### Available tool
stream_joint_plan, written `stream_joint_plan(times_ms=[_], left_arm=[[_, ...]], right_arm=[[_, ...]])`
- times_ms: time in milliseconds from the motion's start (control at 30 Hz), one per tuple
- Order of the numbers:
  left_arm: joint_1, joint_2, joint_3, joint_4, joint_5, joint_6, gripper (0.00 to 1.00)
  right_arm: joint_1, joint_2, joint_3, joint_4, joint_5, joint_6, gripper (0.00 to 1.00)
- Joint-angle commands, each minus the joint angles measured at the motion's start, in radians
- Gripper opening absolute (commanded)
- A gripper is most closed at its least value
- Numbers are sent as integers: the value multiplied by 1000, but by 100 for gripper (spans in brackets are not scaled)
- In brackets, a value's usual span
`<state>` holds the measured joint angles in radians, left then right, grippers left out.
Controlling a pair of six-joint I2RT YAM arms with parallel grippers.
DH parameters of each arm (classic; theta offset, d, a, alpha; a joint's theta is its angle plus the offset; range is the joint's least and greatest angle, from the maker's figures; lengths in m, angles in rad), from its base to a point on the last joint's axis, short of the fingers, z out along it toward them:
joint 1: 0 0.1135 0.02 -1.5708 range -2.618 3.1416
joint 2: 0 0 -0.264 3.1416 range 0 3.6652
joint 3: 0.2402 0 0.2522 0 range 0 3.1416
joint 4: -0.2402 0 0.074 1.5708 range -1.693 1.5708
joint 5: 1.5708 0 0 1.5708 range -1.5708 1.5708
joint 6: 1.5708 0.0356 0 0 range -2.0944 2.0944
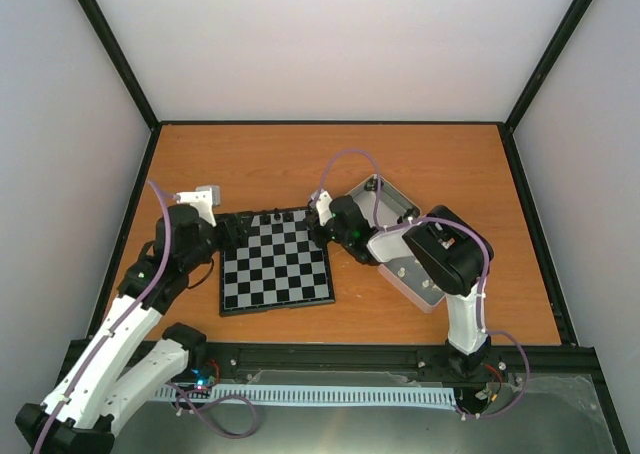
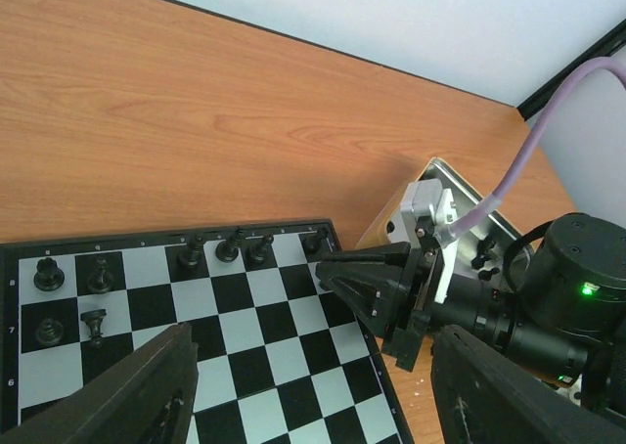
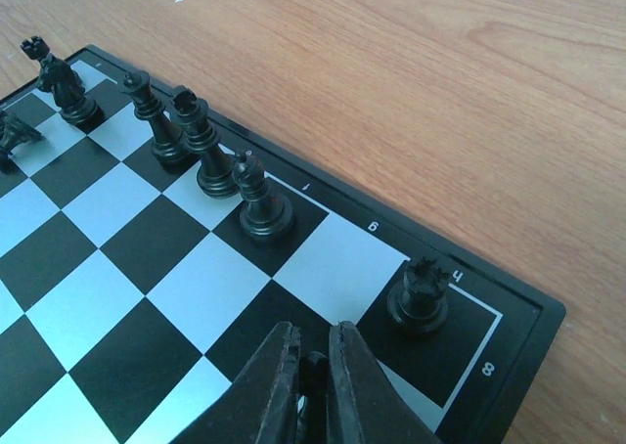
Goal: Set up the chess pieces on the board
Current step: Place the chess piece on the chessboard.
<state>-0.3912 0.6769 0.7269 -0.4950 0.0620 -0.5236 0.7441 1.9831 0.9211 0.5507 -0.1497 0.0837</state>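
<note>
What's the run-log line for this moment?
left gripper open over board | right gripper near-shut beside corner rook, grasp unclear | chess pieces on far rows

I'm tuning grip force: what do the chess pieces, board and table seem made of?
The chess pieces look like black plastic, glossy highlights on smooth moulded shapes. The board has sheeny silvery squares, plastic or metal, unclear. The table shows orange-brown wood grain, possibly laminate.

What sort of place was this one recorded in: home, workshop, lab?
Probably a lab test cell: a wooden tabletop walled by plain white panels in black framing, the left arm and right arm bolted to a rail, with a chessboard and metal tin laid out.
</note>
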Motion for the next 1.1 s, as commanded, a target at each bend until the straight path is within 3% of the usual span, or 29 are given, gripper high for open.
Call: stream_joint_plan(times_ms=[0, 533, 633, 867, 1067], left_arm=[[-3, 11, 34, 7, -7, 36, 67], [-3, 4, 11, 12, -7, 23, 67], [-2, 3, 14, 7, -10, 25, 67], [-3, 51, -5, -47, -1, -15, 70], [-3, 173, -50, -54, 15, -83, 67]], right_arm=[[-3, 1, -14, 56, 3, -7, 11], [-3, -30, -53, 85, 18, -5, 26], [-3, -61, -60, 70, 33, 14, 35], [-6, -245, -69, -63, 114, 87, 55], [-6, -402, -28, -344, 133, 225, 57]])
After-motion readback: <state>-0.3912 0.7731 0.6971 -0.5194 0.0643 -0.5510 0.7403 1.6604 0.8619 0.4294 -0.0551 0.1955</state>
